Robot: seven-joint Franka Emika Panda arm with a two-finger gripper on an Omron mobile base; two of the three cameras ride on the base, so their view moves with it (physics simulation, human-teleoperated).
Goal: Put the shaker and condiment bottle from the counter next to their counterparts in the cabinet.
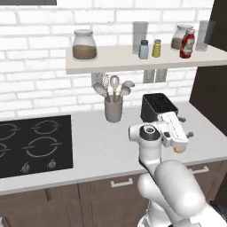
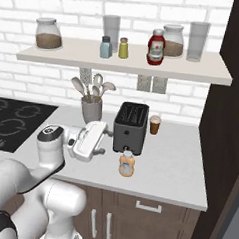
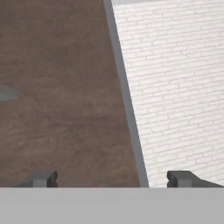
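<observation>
The pale blue-grey shaker [image 1: 144, 49] [image 2: 106, 47] stands on the cream cabinet shelf [image 1: 119, 63] [image 2: 120, 61], right beside the yellow-green shaker [image 1: 156, 48] [image 2: 124, 48]. Further right on the shelf is the red labelled bottle [image 1: 187, 44] [image 2: 156, 47]. The orange-tan condiment bottle [image 2: 127, 164] stands upright on the counter in front of the toaster; in the left base view it peeks out under my hand [image 1: 179, 148]. My gripper [image 1: 185, 127] [image 3: 111, 178] hovers over the counter left of that bottle, open, with nothing between its fingers. It faces a brick wall and a dark brown panel.
A black toaster [image 1: 157, 106] [image 2: 130, 124] sits at the back of the counter, a small brown cup [image 2: 154, 124] to its right. A utensil holder [image 1: 113, 108] [image 2: 91, 109] and cooktop [image 1: 31, 144] lie to the left. Jars [image 1: 84, 45] and glasses share the shelf. A tall dark cabinet [image 2: 231, 123] bounds the right.
</observation>
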